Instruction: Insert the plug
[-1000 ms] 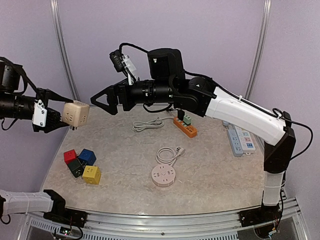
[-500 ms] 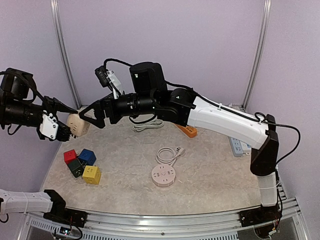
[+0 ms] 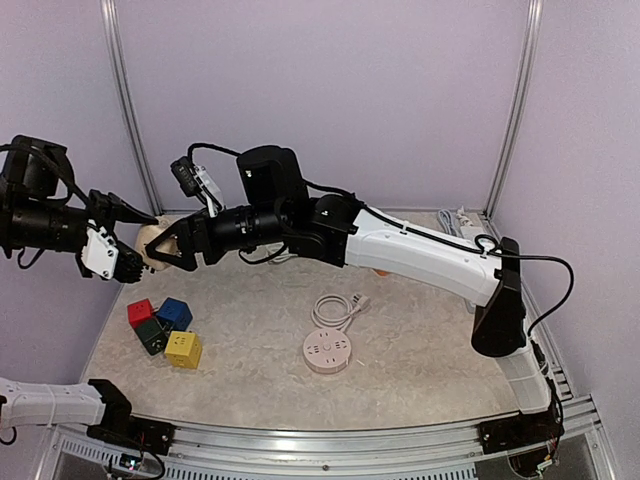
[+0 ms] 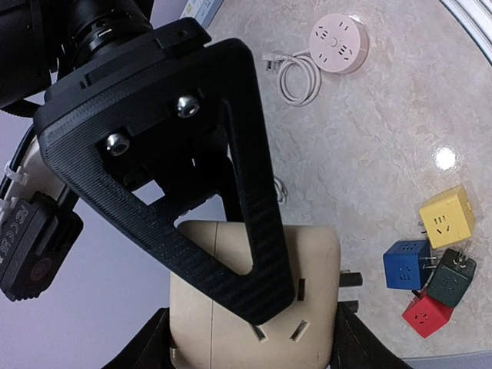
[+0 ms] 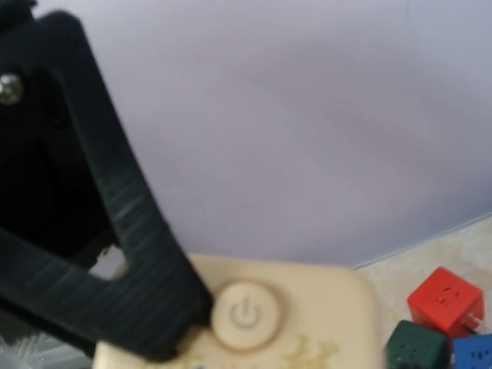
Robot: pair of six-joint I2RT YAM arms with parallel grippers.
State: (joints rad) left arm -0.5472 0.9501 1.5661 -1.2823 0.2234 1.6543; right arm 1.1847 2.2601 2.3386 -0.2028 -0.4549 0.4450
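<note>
Definitely looked like a robotics lab test cell, not anyone's home. Plain pale lilac wall panels boxed it in, held by bare silver metal uprights. The beige marble-look tabletop sat on a slotted aluminium rail. A white-and-black robot arm reached across it, with coloured plastic socket cubes and a round pink power strip laid out like props.

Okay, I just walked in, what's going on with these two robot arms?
The left end effector holds a cream cube socket in the air at the table's left side. The right arm is stretched across, and the right end effector, open, has one finger over the cube's face with the socket slots. Four coloured cubes and a round pink power strip lie on the table, untouched.
</note>
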